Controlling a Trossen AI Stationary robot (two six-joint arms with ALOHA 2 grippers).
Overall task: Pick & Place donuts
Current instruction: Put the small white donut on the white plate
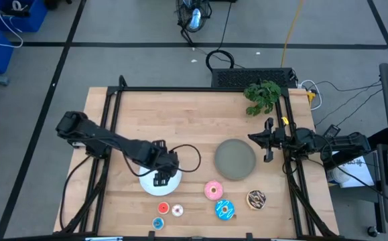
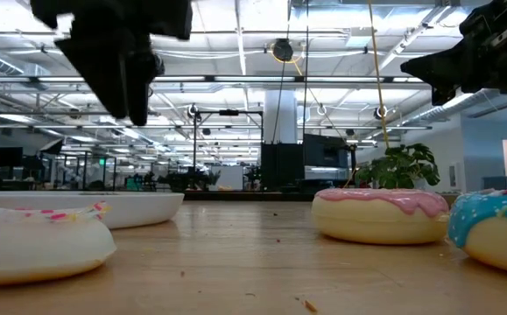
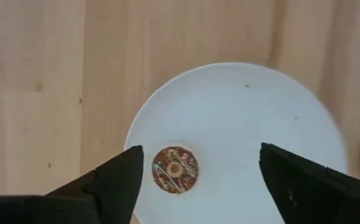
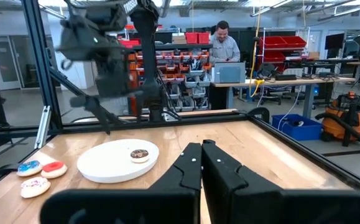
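Observation:
A tiny brown donut (image 3: 175, 169) lies flat on the round white plate (image 3: 248, 118); it also shows in the right wrist view (image 4: 140, 155). My left gripper (image 3: 198, 177) hovers open above the plate (image 1: 173, 186), fingers pointing down on either side of that donut, touching nothing. The tiny red (image 1: 163, 207), white (image 1: 177, 210) and blue (image 1: 158, 223) donuts lie on the table near the front edge. The pink (image 1: 213, 190), blue sprinkled (image 1: 224, 209) and brown drizzled (image 1: 256, 199) donuts lie to their right. My right gripper (image 4: 201, 163) is shut and empty at the table's right edge (image 1: 269, 142).
A round grey plate (image 1: 234, 159) sits right of centre, between the white plate and my right gripper. A green plant (image 1: 262, 95) stands at the far right corner. A black frame (image 1: 113, 107) runs round the table. A person (image 4: 223, 43) stands at a bench beyond the table.

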